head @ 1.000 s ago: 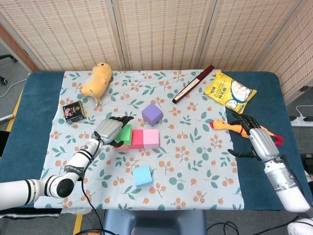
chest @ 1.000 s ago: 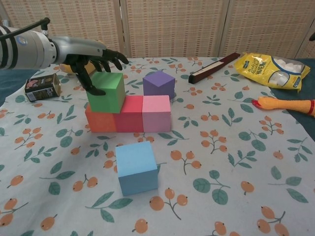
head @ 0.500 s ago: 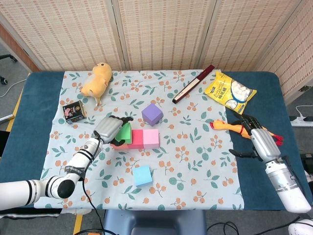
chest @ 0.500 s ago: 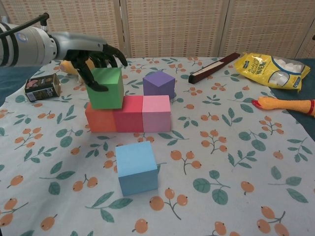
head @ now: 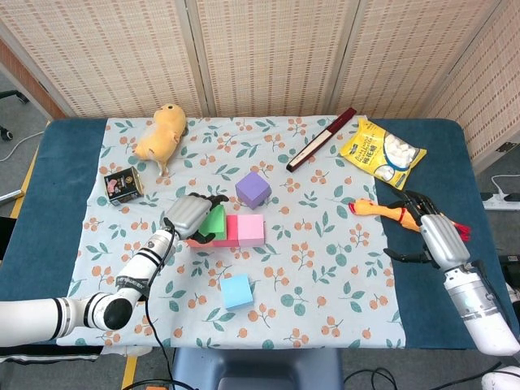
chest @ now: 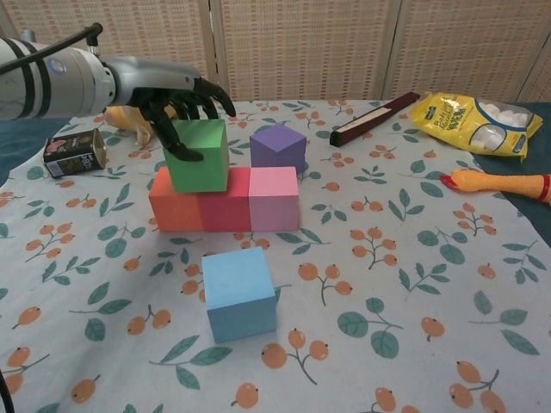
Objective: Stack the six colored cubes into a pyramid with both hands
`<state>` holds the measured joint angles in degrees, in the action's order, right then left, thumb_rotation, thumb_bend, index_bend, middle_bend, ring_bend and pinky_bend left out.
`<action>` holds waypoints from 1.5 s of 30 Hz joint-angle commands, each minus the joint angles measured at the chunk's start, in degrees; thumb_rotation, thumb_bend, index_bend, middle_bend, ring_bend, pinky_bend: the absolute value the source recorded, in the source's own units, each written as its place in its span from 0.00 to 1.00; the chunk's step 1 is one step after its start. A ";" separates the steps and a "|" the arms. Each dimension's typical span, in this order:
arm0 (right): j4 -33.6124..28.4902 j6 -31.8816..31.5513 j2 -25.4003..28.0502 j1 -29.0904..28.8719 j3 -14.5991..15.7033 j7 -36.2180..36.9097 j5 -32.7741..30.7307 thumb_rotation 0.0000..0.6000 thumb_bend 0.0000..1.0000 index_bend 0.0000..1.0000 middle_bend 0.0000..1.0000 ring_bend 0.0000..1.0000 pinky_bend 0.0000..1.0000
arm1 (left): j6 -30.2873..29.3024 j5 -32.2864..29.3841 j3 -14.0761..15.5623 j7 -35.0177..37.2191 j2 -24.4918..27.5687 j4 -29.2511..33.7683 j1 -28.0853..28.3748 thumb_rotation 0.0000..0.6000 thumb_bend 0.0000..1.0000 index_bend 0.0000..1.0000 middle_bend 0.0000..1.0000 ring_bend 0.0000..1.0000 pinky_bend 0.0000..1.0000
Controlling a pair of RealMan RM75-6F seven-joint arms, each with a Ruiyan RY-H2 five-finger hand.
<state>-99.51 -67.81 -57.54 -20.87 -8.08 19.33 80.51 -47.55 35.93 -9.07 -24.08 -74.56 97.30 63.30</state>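
At the far left of the bench (head: pixel 49 211), which carried a floral cloth over a dark blue cover, a small printed tin can (head: pixel 123 184) lay on its side, and behind it a yellow plush toy animal (head: pixel 161 132) lay on the cloth. The left hand (chest: pixel 176 96), metal-backed with black fingers, was curled over the green foam cube (chest: pixel 198 155), its thumb pressed on the front face and the other fingers hooked over the top rear edge, so it held the cube. That green cube was held just above the bottom row, over the orange cube (chest: pixel 176 205) and the red cube (chest: pixel 227 201). The pink cube (chest: pixel 274 199) closed the row on the right, touching the red one. In front of the row, apart from it, the light blue cube (chest: pixel 239 292) stood alone on the cloth. Behind the pink cube, the purple cube (chest: pixel 278 148) stood by itself, near the row but not touching it. Further right, a long dark red box (chest: pixel 375 118) lay at a slant toward the back edge. Beside it lay a yellow bag of white sweets (chest: pixel 478 116), and in front of that a rubber chicken toy (chest: pixel 499 183). At the far right, the right hand (head: pixel 429 230) rested over the blue cover at the cloth's edge, fingers spread loosely and holding nothing, close to the rubber chicken's end.
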 commanded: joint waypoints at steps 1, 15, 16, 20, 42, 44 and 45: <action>0.03 0.12 0.05 -0.04 -0.02 -0.05 -0.02 1.00 0.07 0.00 0.25 0.02 0.00 | -0.17 -0.39 0.14 -0.29 -0.28 -0.28 0.22 1.00 0.32 0.16 0.27 0.32 0.25; 0.26 0.16 0.10 0.20 -0.12 0.26 -0.13 1.00 0.07 0.00 0.25 0.02 0.00 | -0.49 -1.02 0.77 -1.03 -0.67 -0.74 0.69 1.00 0.32 0.16 0.27 0.32 0.24; 0.27 0.12 0.08 0.20 -0.16 0.25 -0.13 1.00 0.07 0.00 0.25 0.02 0.00 | -0.51 -0.92 0.77 -0.97 -0.72 -0.79 0.67 1.00 0.32 0.16 0.27 0.32 0.24; 0.28 0.20 -0.01 0.19 -0.24 0.20 -0.27 1.00 0.07 0.00 0.25 0.02 0.00 | 0.08 -0.94 0.85 -0.63 -0.77 -1.05 0.70 1.00 0.32 0.16 0.27 0.32 0.24; 0.22 0.26 0.04 0.38 -0.45 -0.11 -0.61 1.00 0.07 0.00 0.25 0.02 0.00 | 1.09 -0.28 1.13 0.02 -0.43 -1.95 1.02 1.00 0.32 0.15 0.25 0.32 0.24; 0.17 0.22 0.07 0.41 -0.47 -0.16 -0.63 1.00 0.07 0.00 0.25 0.02 0.00 | 1.13 -0.04 1.16 0.15 -0.47 -2.18 0.99 1.00 0.32 0.15 0.25 0.32 0.24; 0.13 0.22 0.08 0.43 -0.47 -0.24 -0.68 1.00 0.07 0.00 0.25 0.02 0.00 | 1.24 0.23 1.18 0.35 -0.51 -2.35 0.91 1.00 0.32 0.15 0.25 0.32 0.24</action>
<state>-99.37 -67.59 -57.46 -20.44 -8.56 19.08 79.84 -46.37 36.03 -7.90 -23.85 -75.04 95.06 64.27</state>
